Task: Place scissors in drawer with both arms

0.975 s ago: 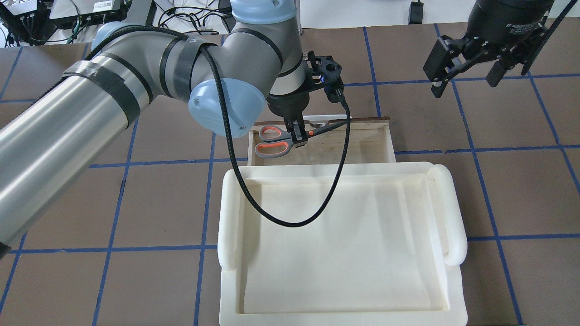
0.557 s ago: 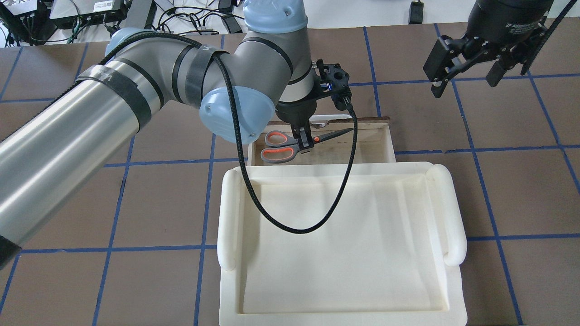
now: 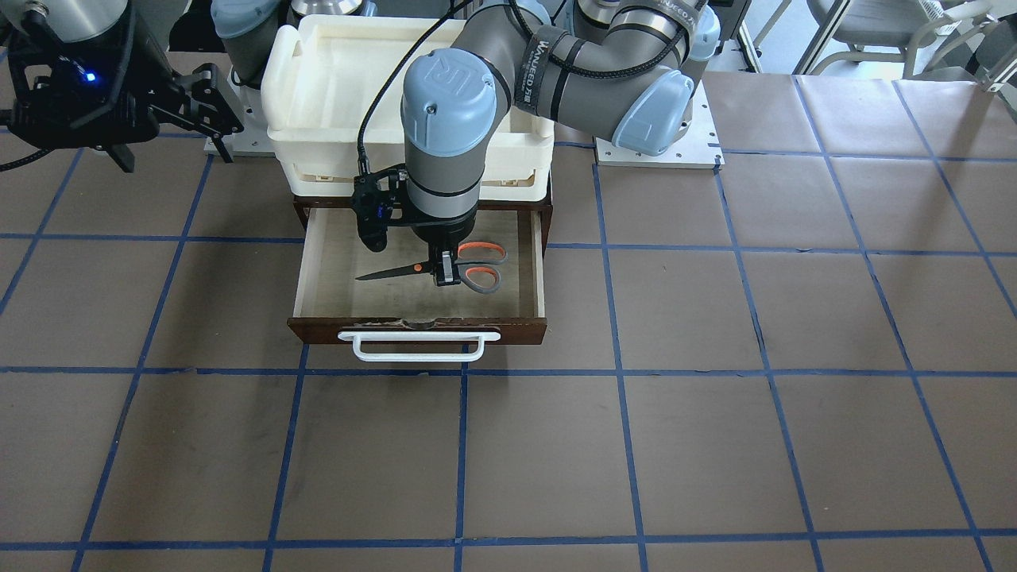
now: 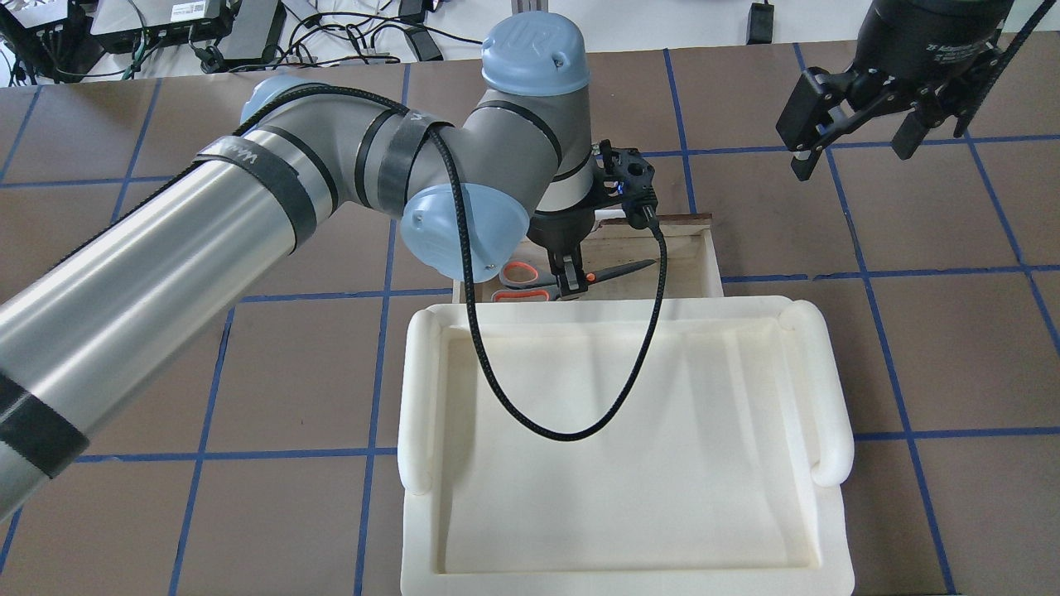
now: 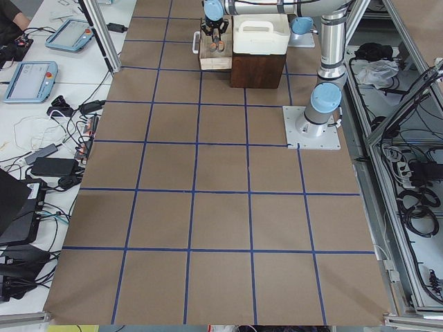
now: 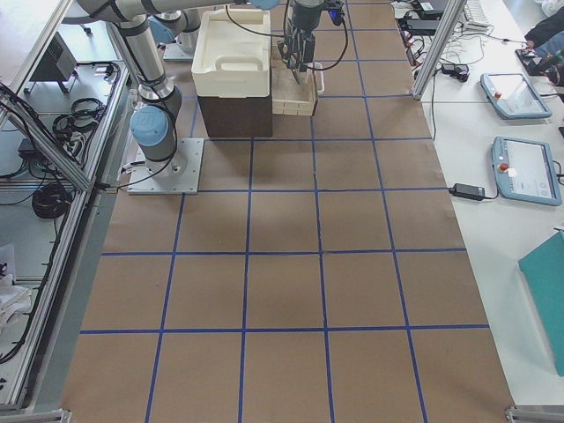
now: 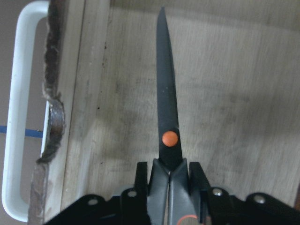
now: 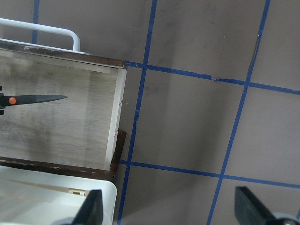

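The drawer [image 3: 417,327] stands pulled open, with its pale-wood floor showing and its white bar handle [image 3: 419,347] in front. My left gripper [image 3: 445,274] reaches down into it and is shut on the scissors [image 3: 481,266] just behind the orange pivot. The blades [image 4: 621,269] are closed and lie level along the drawer's width. In the left wrist view the scissors [image 7: 166,93] sit low over the drawer floor [image 7: 234,93]; I cannot tell whether they touch it. My right gripper [image 4: 853,153] is open and empty, raised beside the drawer's end, apart from it.
A white plastic bin [image 4: 418,397] sits on top of the dark cabinet and hides the back part of the drawer from above. The left arm's black cable [image 4: 497,389] hangs over the bin. Brown table [image 3: 715,397] with blue tape lines lies all round.
My left arm has lowered the scissors a little in the drawer, still gripped. The right arm has not moved.
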You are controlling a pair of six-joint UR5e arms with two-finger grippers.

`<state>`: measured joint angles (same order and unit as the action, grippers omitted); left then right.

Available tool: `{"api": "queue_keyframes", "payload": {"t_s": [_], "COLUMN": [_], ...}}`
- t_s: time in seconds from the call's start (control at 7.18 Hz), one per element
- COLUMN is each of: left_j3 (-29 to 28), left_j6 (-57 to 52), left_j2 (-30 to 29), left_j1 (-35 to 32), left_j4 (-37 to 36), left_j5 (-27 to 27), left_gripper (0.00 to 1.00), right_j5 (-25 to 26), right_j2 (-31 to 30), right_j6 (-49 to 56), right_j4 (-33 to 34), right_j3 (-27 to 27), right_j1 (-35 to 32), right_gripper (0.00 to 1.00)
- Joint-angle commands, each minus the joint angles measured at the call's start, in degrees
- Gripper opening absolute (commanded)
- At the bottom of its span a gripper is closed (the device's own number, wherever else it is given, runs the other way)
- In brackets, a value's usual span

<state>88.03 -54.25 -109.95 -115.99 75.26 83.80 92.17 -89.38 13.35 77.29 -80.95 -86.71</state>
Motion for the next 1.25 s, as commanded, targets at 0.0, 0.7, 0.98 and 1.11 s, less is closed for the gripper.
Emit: {"api": "queue_keyframes", "payload": {"t_s": [0.0, 0.7, 0.98, 1.11], "left_j3": [0.2, 1.0, 0.0, -0.8], "left_j6": [-0.2, 0.6, 0.2, 0.0], "left_j2": [-0.8, 4.5, 8.2, 10.2], "left_j1": [-0.2, 0.5, 5.4, 9.9], "left_j4": [-1.1, 3.4, 6.2, 6.2], "left_j5": [0.0, 6.7, 8.8, 8.6], "left_gripper": [0.0, 1.0, 1.0, 1.0], "right_j5": [0.0, -0.5, -0.7, -0.8], "right_j2": [0.0, 0.1, -0.1, -0.3], "right_j6": [0.0, -0.1, -0.2, -0.3], "right_j4": [0.0, 0.0, 0.1, 0.2], "right_j3": [0.0, 0.0, 0.0, 0.1], "right_j1": [0.0, -0.1, -0.1, -0.1], "right_gripper": [1.0, 1.0, 1.0, 1.0]}}
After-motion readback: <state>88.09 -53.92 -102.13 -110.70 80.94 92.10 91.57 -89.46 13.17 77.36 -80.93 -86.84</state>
